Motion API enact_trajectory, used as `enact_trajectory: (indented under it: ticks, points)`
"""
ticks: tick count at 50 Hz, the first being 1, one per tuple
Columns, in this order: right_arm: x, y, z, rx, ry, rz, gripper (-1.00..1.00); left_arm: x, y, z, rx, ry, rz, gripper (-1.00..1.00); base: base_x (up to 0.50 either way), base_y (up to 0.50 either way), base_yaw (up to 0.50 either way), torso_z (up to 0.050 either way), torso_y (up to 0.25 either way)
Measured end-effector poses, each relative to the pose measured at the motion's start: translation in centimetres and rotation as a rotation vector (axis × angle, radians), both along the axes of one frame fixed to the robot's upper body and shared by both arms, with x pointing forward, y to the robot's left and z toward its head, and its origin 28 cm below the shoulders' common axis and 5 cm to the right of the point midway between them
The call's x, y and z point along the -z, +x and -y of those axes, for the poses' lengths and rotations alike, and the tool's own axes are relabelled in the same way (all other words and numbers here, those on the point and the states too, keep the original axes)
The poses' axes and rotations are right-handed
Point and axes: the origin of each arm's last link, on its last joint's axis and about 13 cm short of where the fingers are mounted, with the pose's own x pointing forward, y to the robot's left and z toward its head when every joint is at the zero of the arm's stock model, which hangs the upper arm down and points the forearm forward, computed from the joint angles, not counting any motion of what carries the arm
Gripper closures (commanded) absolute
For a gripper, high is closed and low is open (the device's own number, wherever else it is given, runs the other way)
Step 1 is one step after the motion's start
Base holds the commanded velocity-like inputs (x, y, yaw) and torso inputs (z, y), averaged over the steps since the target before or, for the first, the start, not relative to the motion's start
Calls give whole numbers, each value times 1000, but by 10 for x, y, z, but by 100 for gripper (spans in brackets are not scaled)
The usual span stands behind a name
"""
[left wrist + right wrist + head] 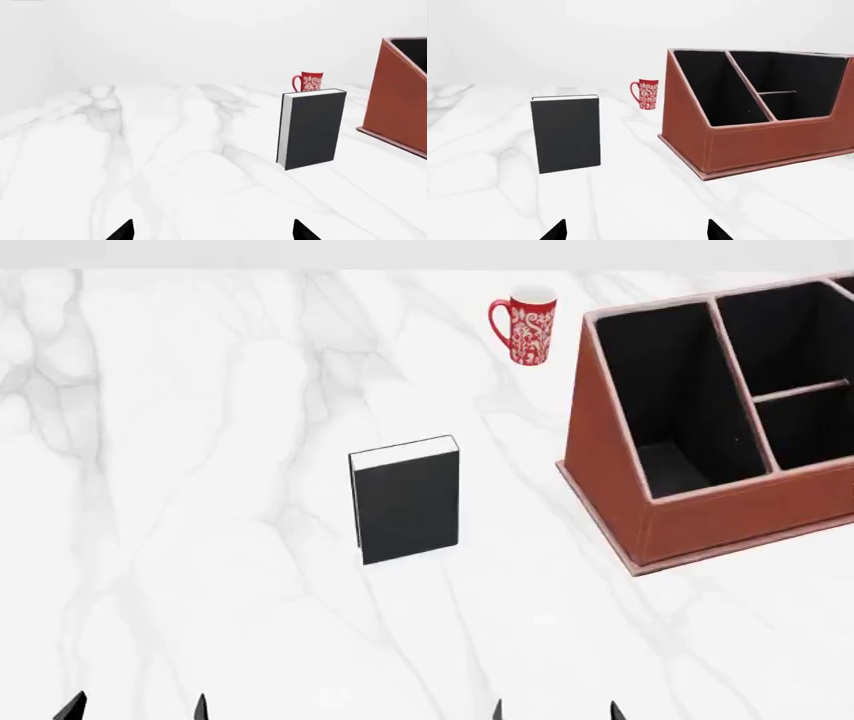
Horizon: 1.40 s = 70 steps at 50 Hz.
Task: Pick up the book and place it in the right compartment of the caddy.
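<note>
The black book stands upright on the white marble table, white page edges at its top and left. It also shows in the left wrist view and the right wrist view. The reddish-brown caddy with black-lined sections stands to its right, seen too in the right wrist view and at the edge of the left wrist view. My left gripper and right gripper are open and empty at the near edge, well short of the book.
A red patterned mug stands at the back, behind the book and left of the caddy; it shows in both wrist views. Bare marble lies left of the book and in front of both grippers.
</note>
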Motion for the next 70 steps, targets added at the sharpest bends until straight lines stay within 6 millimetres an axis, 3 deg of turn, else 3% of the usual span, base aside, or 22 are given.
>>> enact_trajectory:
  ticks: [28,43,48,55,63,70]
  points:
    - [1,-1,-1,-6,-26,-13,-100,3,0,-1,-6,10,-4,-100,0,-491,0,0,0]
    - [-6,7,0,18,0,-59,-100,-2,-2,-6,-63,14,-4,-100,0,0,0,0,0]
    - [-28,19,-1,17,-8,-54,-100,-15,-7,-20,-151,34,5,-100,0,0,0,0,0]
    - [-83,56,-2,24,-22,-27,-100,-49,-24,-55,-347,83,28,-100,0,0,0,0,0]
    - [-150,100,-3,45,-31,4,-100,-92,-62,-99,-606,119,79,-100,0,0,0,0,0]
    - [-205,123,-5,43,-32,22,-100,-120,-101,-125,-773,149,115,-100,0,0,0,0,0]
